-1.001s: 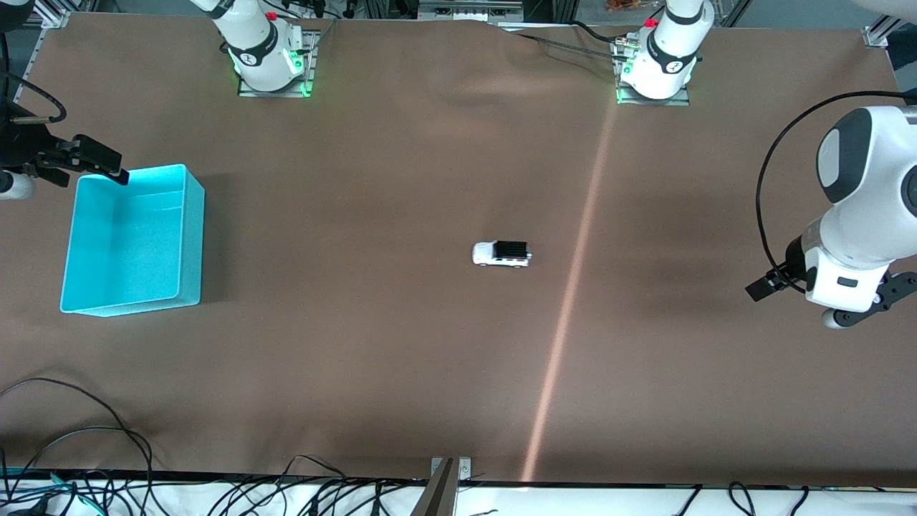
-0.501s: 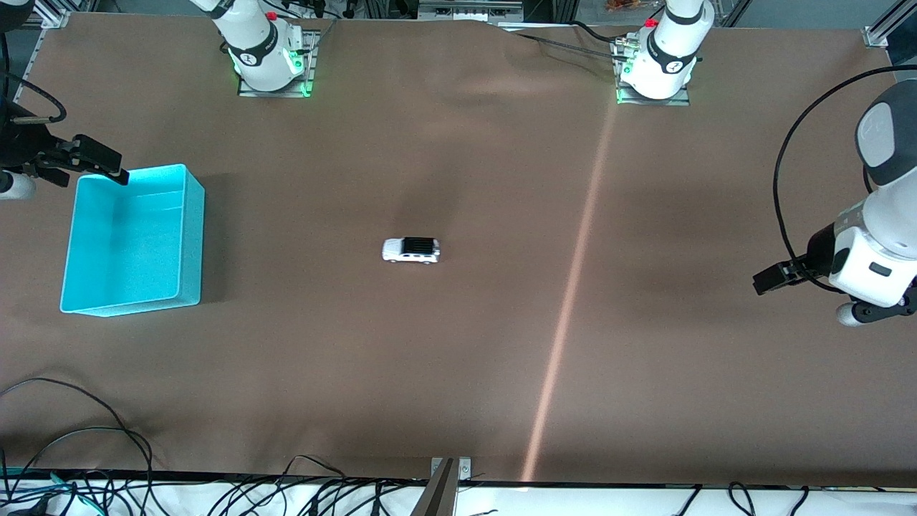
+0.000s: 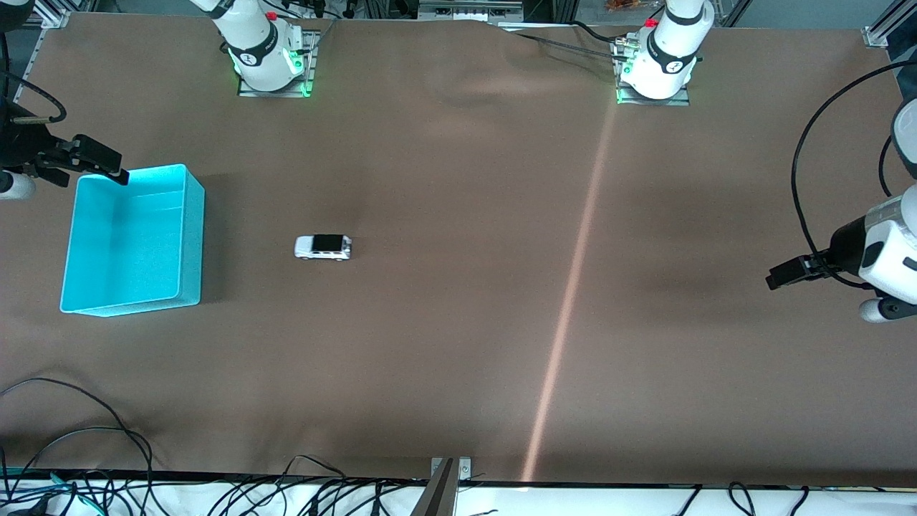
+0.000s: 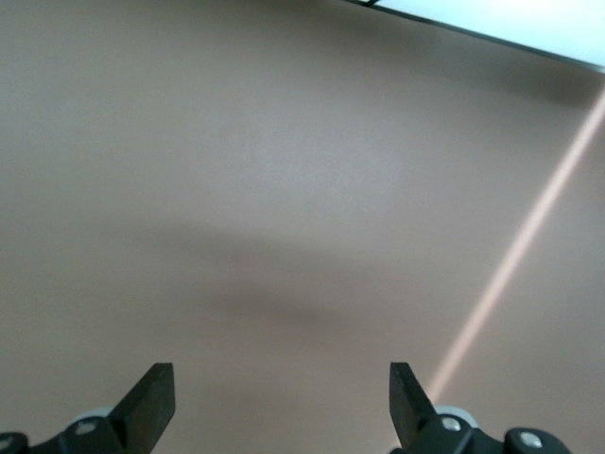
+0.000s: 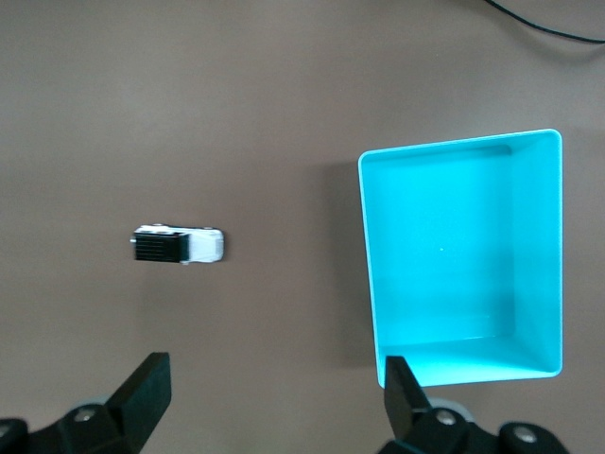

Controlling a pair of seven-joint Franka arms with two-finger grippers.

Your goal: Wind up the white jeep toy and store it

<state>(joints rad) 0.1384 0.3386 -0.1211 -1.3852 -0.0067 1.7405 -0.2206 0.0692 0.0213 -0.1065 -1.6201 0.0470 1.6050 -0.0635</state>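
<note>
1. The small boxy white jeep toy with a black roof (image 3: 323, 247) rolls free on its wheels, left of the frame's centre, near the open turquoise plastic bin (image 3: 192, 236) but apart from it, nose toward the bin.
2. I judge storing is in hand: nothing grips the jeep.
3. My right pincer (image 5: 274, 397), fingers apart and empty, hangs over the bin's upper-left corner; next it must reach the jeep, close across its body, lift and lower it into the bin.
4. My left pincer (image 4: 282, 402), also spread and empty, waits at the frame's right edge.
5. The brown table (image 3: 458, 358) carries a pale light stripe (image 3: 566, 308); cables (image 3: 86, 459) trail along the bottom.
</note>
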